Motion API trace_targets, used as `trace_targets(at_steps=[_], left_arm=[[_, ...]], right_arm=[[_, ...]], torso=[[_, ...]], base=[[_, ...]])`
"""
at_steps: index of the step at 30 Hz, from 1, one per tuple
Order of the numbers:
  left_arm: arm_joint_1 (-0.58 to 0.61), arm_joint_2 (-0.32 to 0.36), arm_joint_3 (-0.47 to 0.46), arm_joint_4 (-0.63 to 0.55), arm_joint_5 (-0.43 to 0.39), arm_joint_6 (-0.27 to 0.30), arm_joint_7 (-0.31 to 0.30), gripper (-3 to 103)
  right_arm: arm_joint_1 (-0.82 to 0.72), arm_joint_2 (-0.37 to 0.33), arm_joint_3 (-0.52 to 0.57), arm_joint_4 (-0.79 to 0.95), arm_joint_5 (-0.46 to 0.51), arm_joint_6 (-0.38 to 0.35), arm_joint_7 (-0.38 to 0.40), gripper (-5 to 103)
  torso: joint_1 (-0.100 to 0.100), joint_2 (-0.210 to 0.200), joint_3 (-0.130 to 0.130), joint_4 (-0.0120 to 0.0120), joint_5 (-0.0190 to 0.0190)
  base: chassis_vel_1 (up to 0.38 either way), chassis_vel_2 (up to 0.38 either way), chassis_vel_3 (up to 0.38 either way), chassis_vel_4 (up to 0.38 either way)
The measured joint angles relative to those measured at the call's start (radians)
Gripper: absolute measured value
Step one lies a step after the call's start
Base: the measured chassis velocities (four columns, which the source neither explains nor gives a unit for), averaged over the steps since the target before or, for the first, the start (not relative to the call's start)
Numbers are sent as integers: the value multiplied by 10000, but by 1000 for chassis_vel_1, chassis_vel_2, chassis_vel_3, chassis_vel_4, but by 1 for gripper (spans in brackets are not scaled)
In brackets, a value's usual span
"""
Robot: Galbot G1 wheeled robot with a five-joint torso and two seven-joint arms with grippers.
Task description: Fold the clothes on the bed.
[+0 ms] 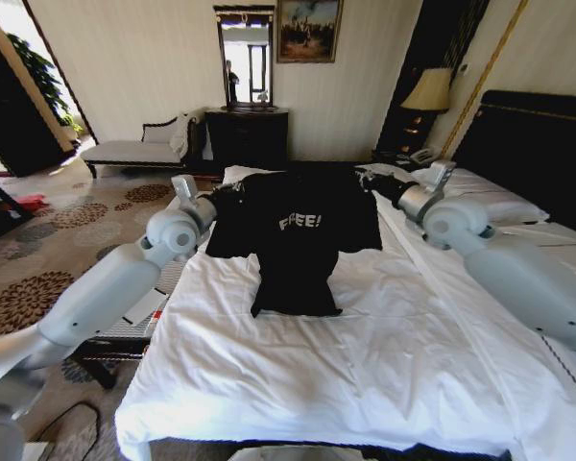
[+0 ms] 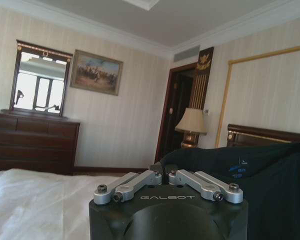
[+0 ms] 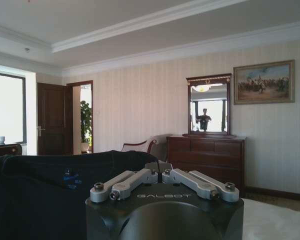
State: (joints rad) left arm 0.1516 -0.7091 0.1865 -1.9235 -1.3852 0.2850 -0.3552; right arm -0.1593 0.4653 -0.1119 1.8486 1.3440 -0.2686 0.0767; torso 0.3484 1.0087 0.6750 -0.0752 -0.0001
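The clothes point(image 1: 298, 226), a black top with white lettering on the chest, hang spread out above the bed point(image 1: 365, 365). The hem rests bunched on the white sheet. My left gripper point(image 1: 228, 195) is shut on one upper corner of the top, and my right gripper point(image 1: 376, 182) is shut on the other. In the left wrist view the gripper point(image 2: 162, 172) has its fingers closed together on the black fabric point(image 2: 270, 190). The right wrist view shows that gripper point(image 3: 157, 167) pinching the fabric point(image 3: 40, 195) the same way.
The dark headboard point(image 1: 538, 144) and white pillows point(image 1: 490, 192) are at the right. A lamp point(image 1: 427, 91) stands on the nightstand. A dark dresser point(image 1: 248, 134) with a mirror and a chaise point(image 1: 134, 149) line the far wall. A dark-framed bench point(image 1: 125, 331) sits against the bed's left side.
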Motion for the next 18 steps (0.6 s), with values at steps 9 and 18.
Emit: trace_targets(at_steps=[9,18], left_arm=[[1462,1828,-2291,-2876,-1171,114,-174,1],[3601,3380,-5025,-5159,-2095,38,-182,1]], right_arm=[[-2352,-1748,3350,2519,1001,-249,99,0],[-5123,-2706,7232,4381,2251,-393,500,0]], torso=[[-2,0,-2,-6,0],[-3,1,-2,0,-1]], base=[[0,0,0,0],[0,0,0,0]])
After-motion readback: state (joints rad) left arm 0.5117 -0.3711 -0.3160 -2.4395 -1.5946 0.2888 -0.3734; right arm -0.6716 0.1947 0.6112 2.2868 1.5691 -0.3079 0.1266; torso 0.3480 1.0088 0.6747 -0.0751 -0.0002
